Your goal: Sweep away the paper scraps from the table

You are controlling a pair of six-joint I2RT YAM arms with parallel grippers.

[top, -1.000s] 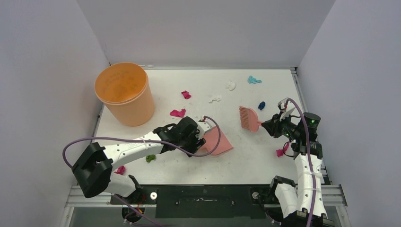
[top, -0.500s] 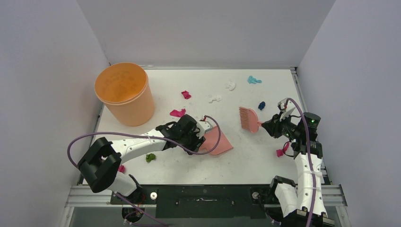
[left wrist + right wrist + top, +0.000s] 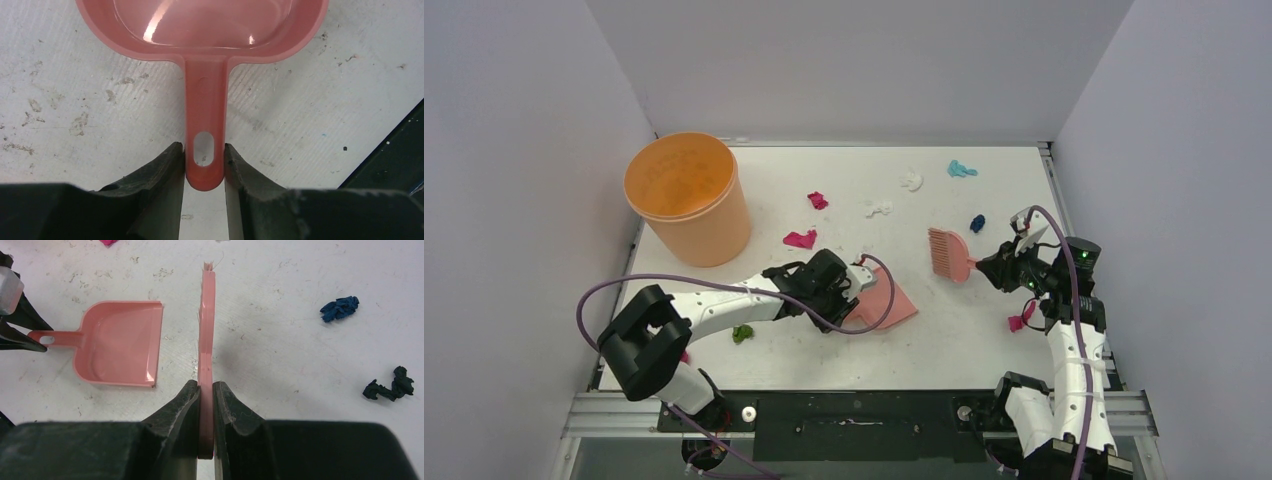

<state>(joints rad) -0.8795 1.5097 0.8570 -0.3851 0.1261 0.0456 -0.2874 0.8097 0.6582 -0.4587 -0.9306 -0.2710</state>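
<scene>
The left pincer (image 3: 204, 156) is pinching the handle end of the dustpan (image 3: 200, 35), which is resting on the desk (image 3: 944, 340). The paper scraps (image 3: 800, 239) are lying scattered from the near left to the far right, none in the pan. They are looking light and soft, likely skidding ahead of bristles, so sweeping suits them better than gripping. The right pincer (image 3: 206, 390) is clamping the brush (image 3: 207, 330) by its handle.

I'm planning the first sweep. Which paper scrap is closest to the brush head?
The dark blue scrap, just right of the brush; the others lie farther off.
</scene>
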